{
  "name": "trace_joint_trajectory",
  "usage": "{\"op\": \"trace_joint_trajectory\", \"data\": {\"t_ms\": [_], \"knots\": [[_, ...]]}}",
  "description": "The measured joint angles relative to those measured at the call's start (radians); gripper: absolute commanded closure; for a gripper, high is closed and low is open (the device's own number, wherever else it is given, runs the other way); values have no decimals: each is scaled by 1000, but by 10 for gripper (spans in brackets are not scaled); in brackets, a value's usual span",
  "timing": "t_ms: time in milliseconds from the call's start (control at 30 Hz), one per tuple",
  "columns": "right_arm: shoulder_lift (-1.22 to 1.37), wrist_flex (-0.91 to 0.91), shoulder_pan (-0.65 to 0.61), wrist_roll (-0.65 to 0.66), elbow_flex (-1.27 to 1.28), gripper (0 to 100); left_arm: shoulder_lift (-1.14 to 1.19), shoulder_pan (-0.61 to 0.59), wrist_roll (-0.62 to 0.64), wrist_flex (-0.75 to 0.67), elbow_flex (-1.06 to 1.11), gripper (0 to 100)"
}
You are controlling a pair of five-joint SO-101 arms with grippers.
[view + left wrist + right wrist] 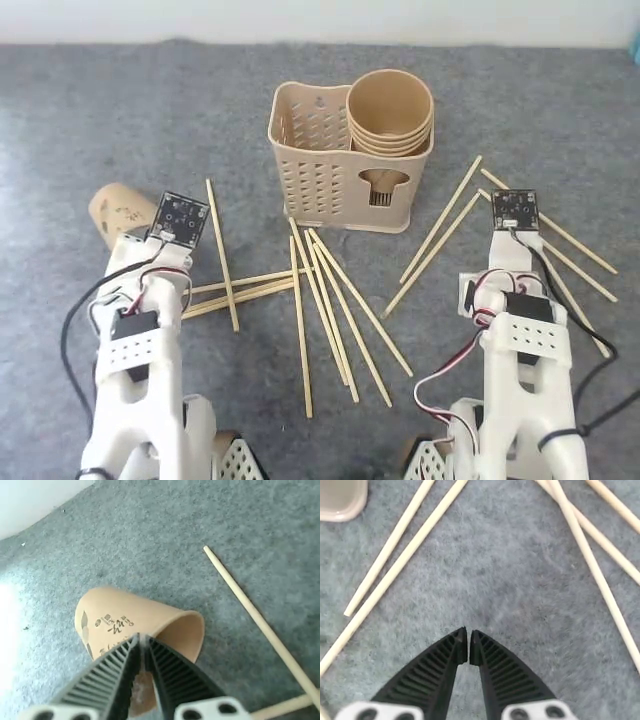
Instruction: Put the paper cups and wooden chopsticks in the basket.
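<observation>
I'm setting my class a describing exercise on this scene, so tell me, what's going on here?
A tidy-up into the basket is partly done. The left gripper looks closed on the wall of a paper cup lying on its side on the grey mat. The right gripper is shut above bare mat and holds nothing. A stack of cups already sits in one compartment of the basket, while the chopsticks lie scattered on the mat.

free compartment of basket (312,150) beside stacked cups (390,108)
</observation>
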Motion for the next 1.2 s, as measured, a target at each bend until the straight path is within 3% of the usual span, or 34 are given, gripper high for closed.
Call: {"op": "trace_joint_trajectory", "data": {"t_ms": [167, 467, 567, 833, 1200], "knots": [[0, -3, 0, 0, 0, 961, -204, -5, 3, 219, 12, 988], [0, -6, 0, 0, 0, 961, -845, 29, 20, 798, 84, 988], [0, -6, 0, 0, 0, 961, -1017, 37, -3, 913, 157, 988], [0, -6, 0, 0, 11, 961, -1025, 37, 0, 809, 264, 988], [0, -6, 0, 0, 11, 961, -933, 3, 5, 526, 298, 988]]}}
